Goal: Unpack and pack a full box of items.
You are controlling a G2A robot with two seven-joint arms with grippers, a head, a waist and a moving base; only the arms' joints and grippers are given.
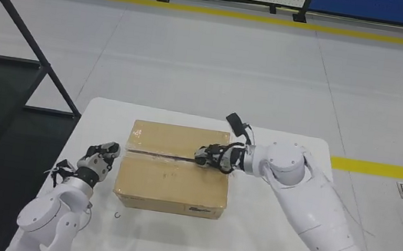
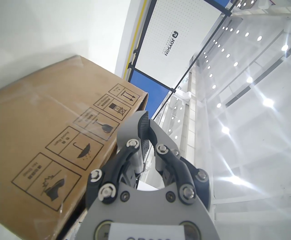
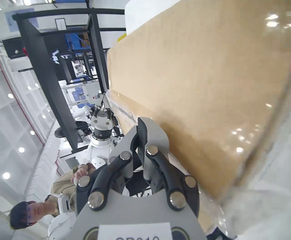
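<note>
A closed brown cardboard box [image 1: 174, 167] lies on the white table [image 1: 262, 243], its top seam sealed with clear tape. My right gripper [image 1: 202, 156] is shut with nothing between its fingers and rests on the taped seam near the box's right end; in its own wrist view the right gripper [image 3: 141, 127] lies against the box top [image 3: 204, 91]. My left gripper [image 1: 110, 149] is shut and empty beside the box's left wall. The left gripper [image 2: 145, 120] is next to the printed box side [image 2: 56, 127]; the frames leave unclear whether it touches.
A small dark hook-shaped bit [image 1: 118, 215] lies on the table in front of the box. A black metal frame [image 1: 21, 30] stands off the table's left edge. Bare table stretches in front of the box and to its right.
</note>
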